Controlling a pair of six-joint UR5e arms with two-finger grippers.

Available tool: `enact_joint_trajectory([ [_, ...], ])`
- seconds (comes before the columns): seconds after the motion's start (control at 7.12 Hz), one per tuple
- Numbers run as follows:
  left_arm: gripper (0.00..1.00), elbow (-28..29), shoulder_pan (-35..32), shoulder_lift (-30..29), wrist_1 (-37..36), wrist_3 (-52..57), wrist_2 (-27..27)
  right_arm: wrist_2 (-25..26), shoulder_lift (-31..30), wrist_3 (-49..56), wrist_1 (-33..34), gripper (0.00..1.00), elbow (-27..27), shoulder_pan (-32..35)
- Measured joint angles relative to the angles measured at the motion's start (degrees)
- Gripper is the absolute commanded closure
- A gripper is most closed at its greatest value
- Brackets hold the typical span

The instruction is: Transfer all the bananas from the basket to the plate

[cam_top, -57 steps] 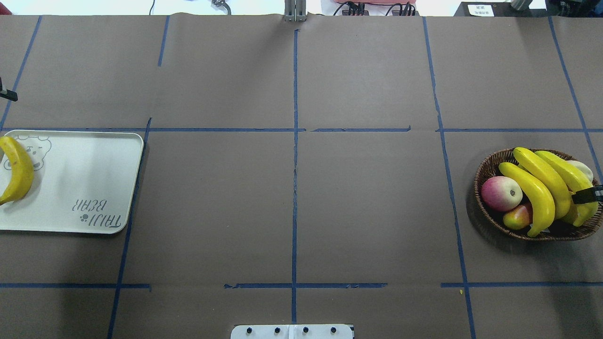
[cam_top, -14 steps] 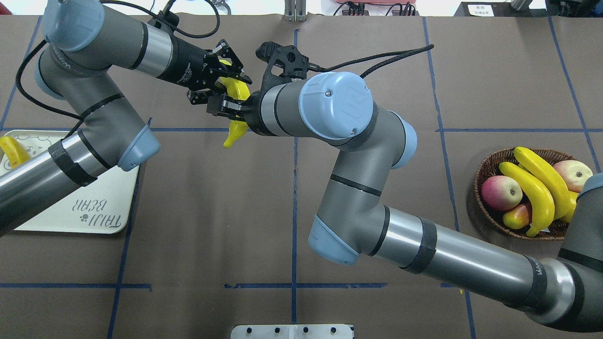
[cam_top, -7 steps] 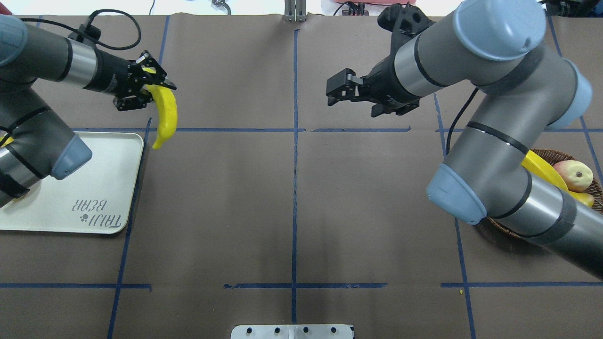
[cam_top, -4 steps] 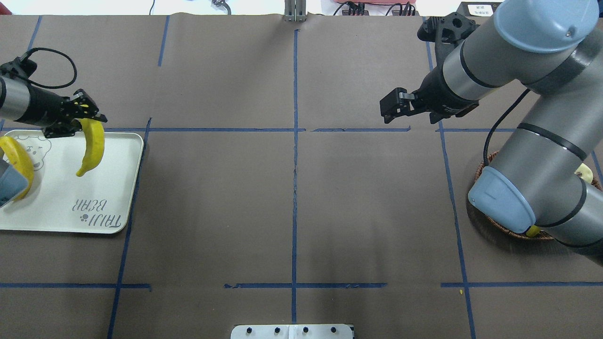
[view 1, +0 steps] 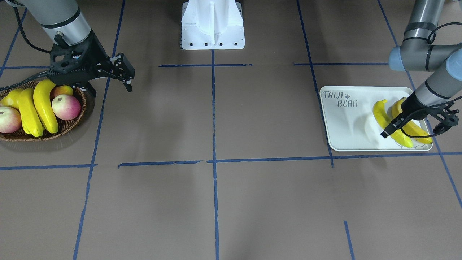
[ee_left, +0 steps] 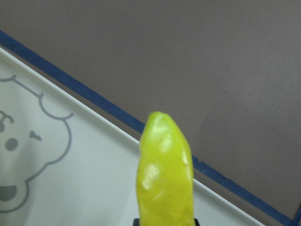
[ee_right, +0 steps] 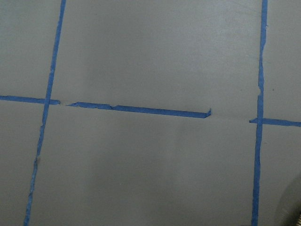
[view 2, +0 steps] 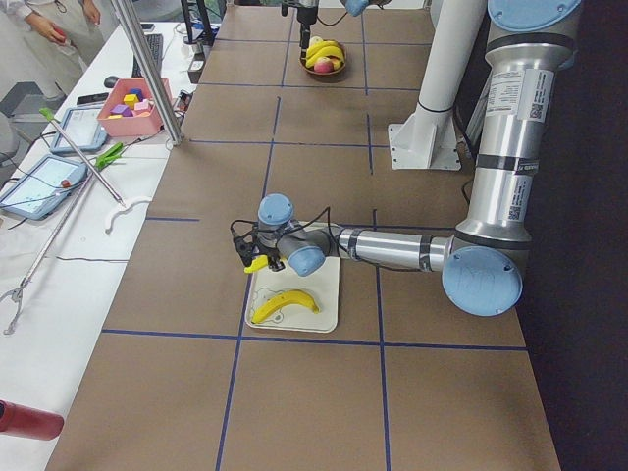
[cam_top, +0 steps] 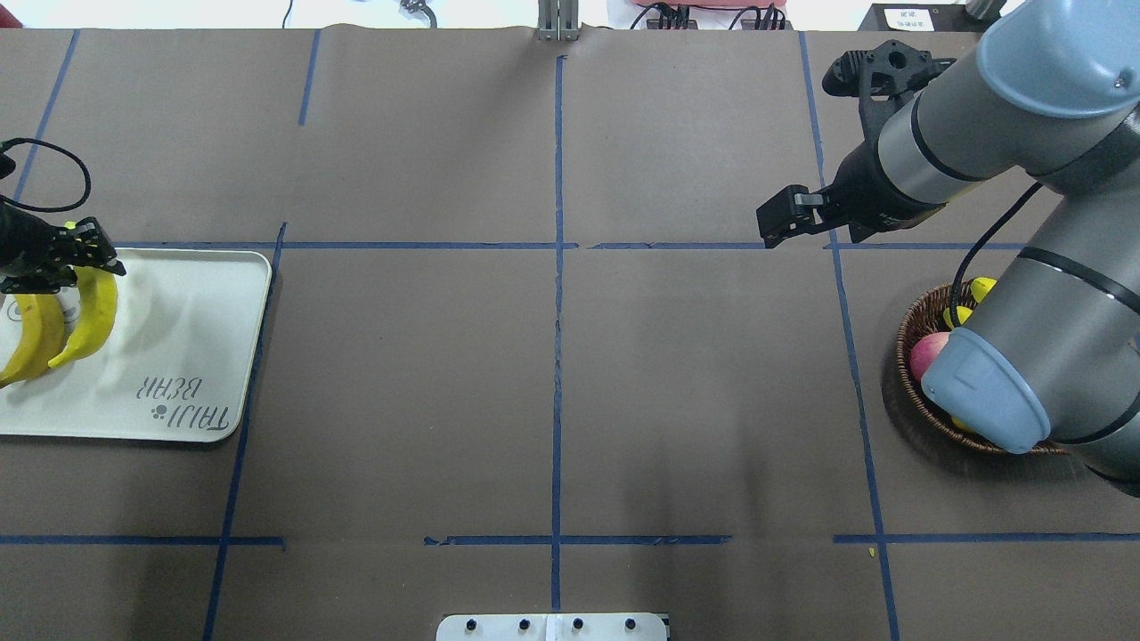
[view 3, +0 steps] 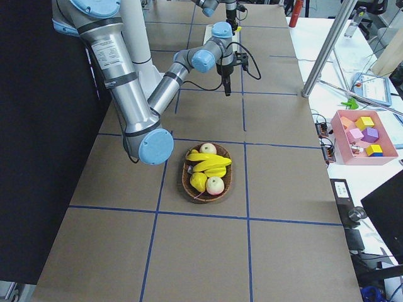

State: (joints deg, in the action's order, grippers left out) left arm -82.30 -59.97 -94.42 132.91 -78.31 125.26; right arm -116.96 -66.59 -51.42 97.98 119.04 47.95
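My left gripper (cam_top: 76, 258) (view 1: 404, 130) is shut on the far end of a yellow banana (cam_top: 89, 312) (view 1: 382, 115) and holds it low over the off-white plate (cam_top: 178, 320) (view 1: 346, 122). I cannot tell whether it touches the plate. A second banana (cam_top: 31, 334) (view 1: 399, 106) lies on the plate beside it. The left wrist view shows the held banana (ee_left: 164, 174) end on over the plate (ee_left: 70, 188). My right gripper (cam_top: 779, 218) (view 1: 126, 72) is open and empty, next to the wicker basket (view 1: 43, 133). Two bananas (view 1: 36, 108) lie in the basket.
The basket also holds apples (view 1: 66, 106) and other yellow fruit (view 1: 11, 99). In the overhead view my right arm hides most of the basket (cam_top: 908, 329). Blue tape lines cross the brown table. The robot's white base (view 1: 213, 25) stands at mid-table.
My left gripper has carried the banana left over the plate and lowered it beside the first banana. My right gripper has moved a little right, nearer the basket.
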Motion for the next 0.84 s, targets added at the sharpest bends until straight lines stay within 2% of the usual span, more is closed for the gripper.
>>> enact_joint_trajectory([
  [0.14, 0.92, 1.1, -0.1, 0.1, -0.4, 0.8, -0.1, 0.0, -0.1, 0.1, 0.0, 0.01, -0.1, 0.0],
  [0.28, 0.55, 1.9, -0.7, 0.2, -0.5, 1.2, -0.1, 0.1, -0.1, 0.1, -0.1, 0.01, -0.1, -0.1],
  [0.42, 0.44, 2.7, -1.8, 0.3, -0.5, 1.9, 0.0, 0.1, -0.1, 0.0, -0.1, 0.01, -0.1, -0.1],
  [0.56, 0.01, 3.1, -2.6, 0.3, -0.6, 3.8, 0.0, 0.1, -0.1, 0.0, -0.1, 0.01, -0.1, -0.1],
  [0.84, 0.0, 3.5, -4.3, 0.4, -0.6, 7.7, 0.2, 0.2, 0.0, 0.0, -0.1, 0.01, 0.0, -0.1],
])
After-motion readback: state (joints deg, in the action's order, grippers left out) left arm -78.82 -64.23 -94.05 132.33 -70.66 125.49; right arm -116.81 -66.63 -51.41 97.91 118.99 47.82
